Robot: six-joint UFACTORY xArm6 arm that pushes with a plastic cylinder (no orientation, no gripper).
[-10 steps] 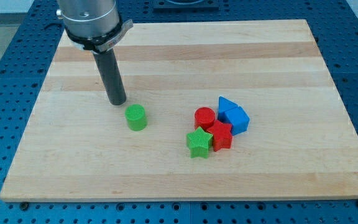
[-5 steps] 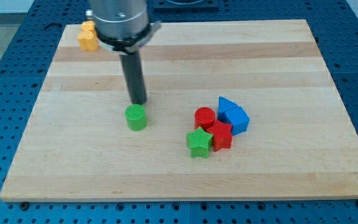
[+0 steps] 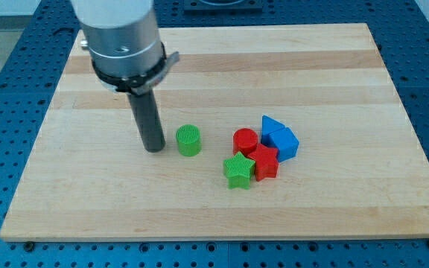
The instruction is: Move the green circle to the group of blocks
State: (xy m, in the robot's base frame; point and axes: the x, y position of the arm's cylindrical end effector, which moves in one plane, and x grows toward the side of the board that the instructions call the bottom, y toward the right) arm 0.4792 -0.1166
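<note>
Camera view shows the rod's tip [image 3: 154,148] resting on the wooden board [image 3: 334,208], just beside the green circle [image 3: 188,140] on its left in the view, a narrow gap between them. The arm carries no claw, only this straight dark rod, so nothing is spread or pinched. The green circle stands upright left of the group: a red circle [image 3: 245,140], a red star [image 3: 264,161], a green star [image 3: 238,170] and two blue blocks [image 3: 279,138] packed close together. The green circle looks small, light and rigid, likely to slide easily on the smooth wood; being round, it may slip sideways off the rod, so contact probably belongs square on its left side, in line with the group
</note>
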